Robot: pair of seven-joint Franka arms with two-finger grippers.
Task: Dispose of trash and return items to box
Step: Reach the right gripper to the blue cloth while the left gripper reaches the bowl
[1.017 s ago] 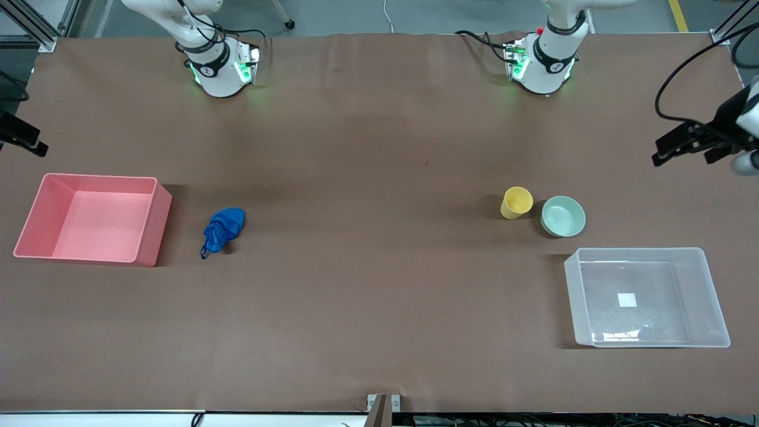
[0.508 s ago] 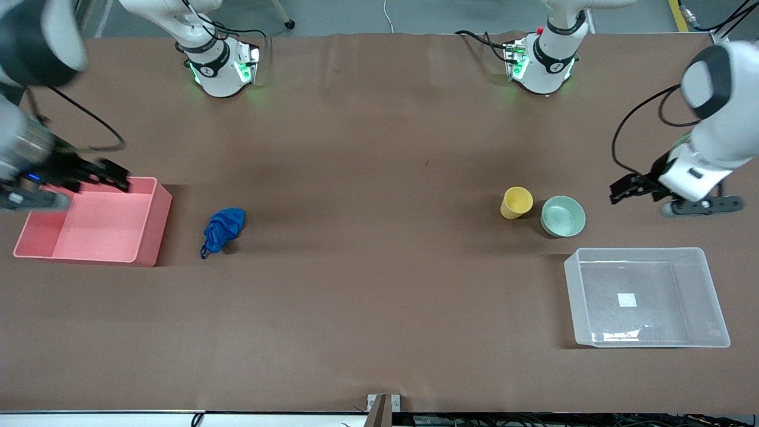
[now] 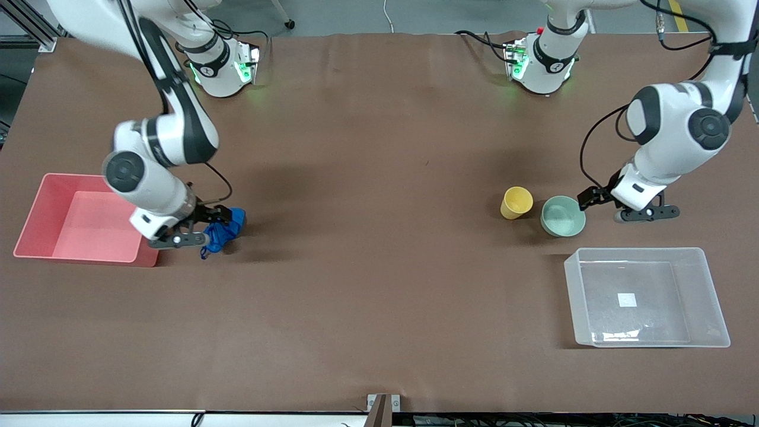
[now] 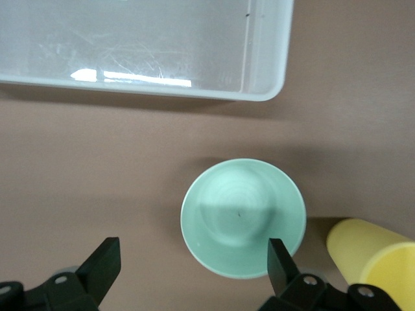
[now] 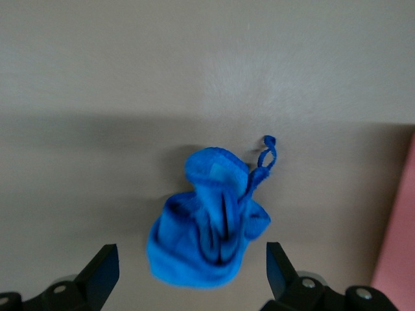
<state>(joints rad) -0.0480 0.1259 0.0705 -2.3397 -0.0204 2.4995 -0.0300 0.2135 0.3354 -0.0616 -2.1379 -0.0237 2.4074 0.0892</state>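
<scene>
The blue wad of trash (image 3: pixel 232 222) lies on the table beside the pink bin (image 3: pixel 77 219). My right gripper (image 3: pixel 214 214) is open well above the wad; in the right wrist view its fingers straddle the wad (image 5: pixel 207 236) around the gripper's middle (image 5: pixel 191 262). The yellow cup (image 3: pixel 516 202) and the mint-green bowl (image 3: pixel 562 216) stand side by side. My left gripper (image 3: pixel 590 197) is open and still high over the bowl's edge; in the left wrist view (image 4: pixel 193 260) one finger is over the rim of the bowl (image 4: pixel 243 217), near the cup (image 4: pixel 373 259). The clear box (image 3: pixel 572 296) is empty.
The clear box sits nearer to the front camera than the bowl, at the left arm's end; its wall (image 4: pixel 266 78) shows in the left wrist view. The pink bin's wall (image 5: pixel 399 259) is close to the right gripper.
Both arms swung in from the table's ends. The right gripper moved from over the pink bin to the blue wad. The left gripper came down toward the bowl. No object has moved.
</scene>
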